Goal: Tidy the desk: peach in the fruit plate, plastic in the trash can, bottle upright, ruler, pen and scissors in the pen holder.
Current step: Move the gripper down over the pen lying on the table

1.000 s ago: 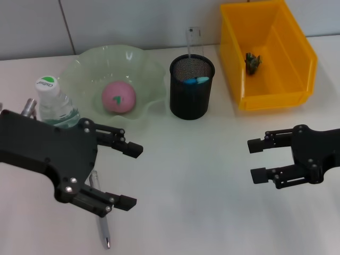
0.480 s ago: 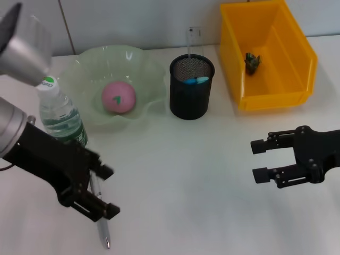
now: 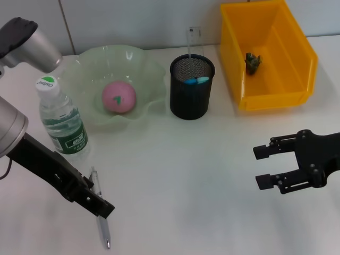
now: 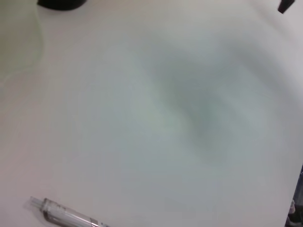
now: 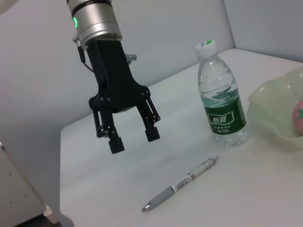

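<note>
Above the pen (image 3: pixel 101 223), the left gripper (image 5: pixel 132 136) points down at a slant, fingers spread, while the right gripper (image 3: pixel 268 166) hovers open.

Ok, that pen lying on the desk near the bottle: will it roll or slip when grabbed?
The pen looks round and slim, so a nudge may well roll it. Its clear barrel seems smooth, probably slippery; the grey grip section looks safer. The left end effector hangs open above it, the bottle close by.
</note>
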Action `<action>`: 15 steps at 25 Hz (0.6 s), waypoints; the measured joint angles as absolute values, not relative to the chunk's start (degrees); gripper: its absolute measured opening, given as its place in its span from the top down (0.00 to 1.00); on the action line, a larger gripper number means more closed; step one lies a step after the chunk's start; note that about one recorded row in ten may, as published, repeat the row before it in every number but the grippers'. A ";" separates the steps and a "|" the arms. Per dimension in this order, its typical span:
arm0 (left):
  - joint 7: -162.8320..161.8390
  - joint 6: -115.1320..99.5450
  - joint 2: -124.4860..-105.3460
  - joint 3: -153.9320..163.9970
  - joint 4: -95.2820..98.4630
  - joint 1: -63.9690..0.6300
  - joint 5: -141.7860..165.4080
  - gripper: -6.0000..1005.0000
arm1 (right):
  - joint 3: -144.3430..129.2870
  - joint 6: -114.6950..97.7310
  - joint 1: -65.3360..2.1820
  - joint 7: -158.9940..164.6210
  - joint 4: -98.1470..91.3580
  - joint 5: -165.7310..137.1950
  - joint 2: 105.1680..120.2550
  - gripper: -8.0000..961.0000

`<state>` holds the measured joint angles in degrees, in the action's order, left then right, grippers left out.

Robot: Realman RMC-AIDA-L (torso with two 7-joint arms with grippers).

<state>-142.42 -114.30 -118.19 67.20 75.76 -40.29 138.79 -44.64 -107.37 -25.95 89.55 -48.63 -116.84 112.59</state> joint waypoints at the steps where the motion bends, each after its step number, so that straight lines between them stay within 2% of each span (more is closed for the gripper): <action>1: -142.40 -114.36 -118.19 67.14 76.03 -40.20 138.84 0.18 | -44.64 -107.36 -25.89 89.53 -48.78 -116.84 112.62 0.22; 10: -119.05 -112.98 -118.43 70.11 78.27 -39.57 137.87 0.18 | -43.67 -106.98 -26.50 91.15 -49.05 -116.41 113.06 0.22; 15: -125.85 -114.23 -118.33 69.49 76.20 -42.27 144.07 0.18 | -42.74 -107.09 -26.92 92.75 -49.22 -116.59 113.21 0.22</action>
<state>-125.85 -114.23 -118.33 69.49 76.20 -42.27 144.07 -42.74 -107.09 -26.92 92.75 -49.22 -116.59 113.21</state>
